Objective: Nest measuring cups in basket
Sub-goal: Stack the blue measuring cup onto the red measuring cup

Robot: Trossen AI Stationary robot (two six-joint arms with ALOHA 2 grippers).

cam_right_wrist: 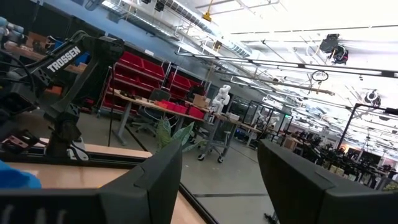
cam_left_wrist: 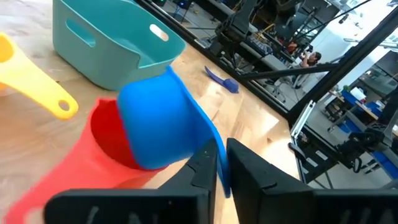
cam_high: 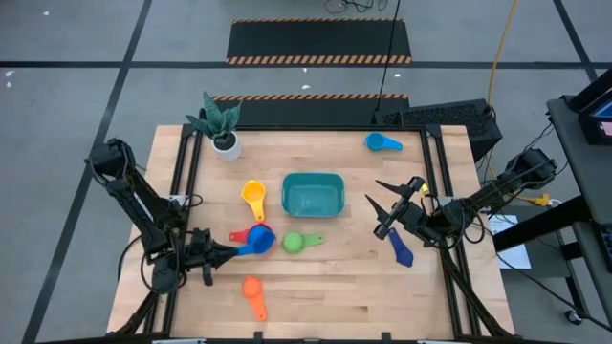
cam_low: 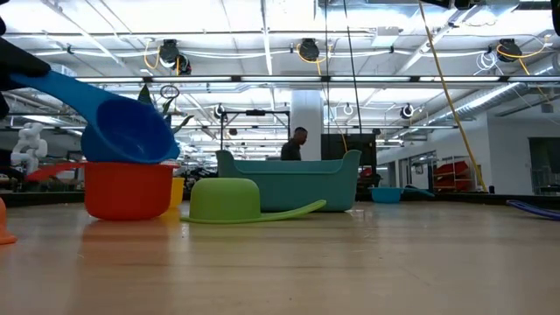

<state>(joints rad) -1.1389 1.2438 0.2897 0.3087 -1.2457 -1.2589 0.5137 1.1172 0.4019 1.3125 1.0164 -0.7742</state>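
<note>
- Tabletop (cam_high: 316,287): we count seven measuring cups and one basket on bare wood, with a potted plant (cam_high: 223,129) at the far left corner.
- Basket (cam_high: 313,194): teal, at mid-table, clear room on every side; nothing shows inside it.
- Blue cup (cam_high: 259,239): tilted, its bowl sitting in the red cup (cam_high: 243,235) just left of the basket's near corner; the left pincer (cam_left_wrist: 222,163) is nearly closed on its handle.
- Yellow cup (cam_high: 253,196): just beside the basket's left wall, apart from it.
- Green cup (cam_high: 296,242): upside down, near the basket's near side.
- Orange cup (cam_high: 253,293): alone near the front edge.
- Light blue cup (cam_high: 382,142): near the far right edge.
- Dark blue cup (cam_high: 400,247): lying below the right pincer.
- Right pincer (cam_high: 386,201): we see it wide apart, holding nothing, right of the basket.
</note>
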